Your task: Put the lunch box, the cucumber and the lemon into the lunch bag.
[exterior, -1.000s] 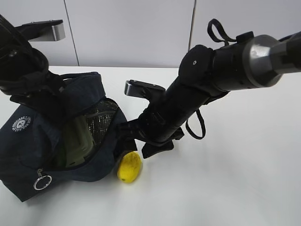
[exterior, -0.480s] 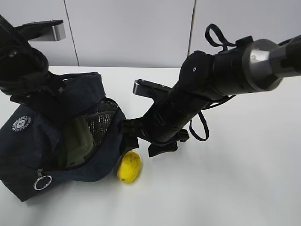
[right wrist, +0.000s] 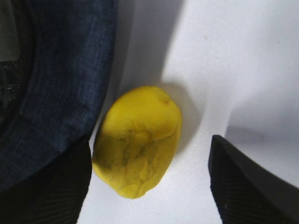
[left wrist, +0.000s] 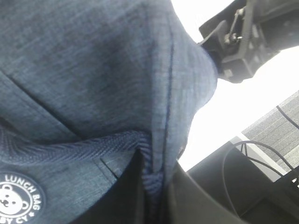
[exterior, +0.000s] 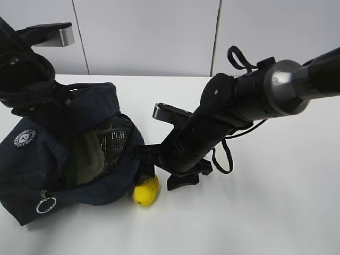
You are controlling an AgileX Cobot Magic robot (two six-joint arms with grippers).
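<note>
one lemon (right wrist: 138, 142) lies on the white tabletop (exterior: 255, 212) just beside the mouth edge of the one lunch bag (exterior: 32, 164), its long axis slanting from near-left to far-right; the right gripper (right wrist: 149, 182) has its jaws spread wide to either side of it, lower over it than a second ago. one lunch box (exterior: 87, 156) stands inside the bag, green lid facing the opening. farther back, the left gripper (left wrist: 152, 196) has its jaws pinching the bag's fabric edge
</note>
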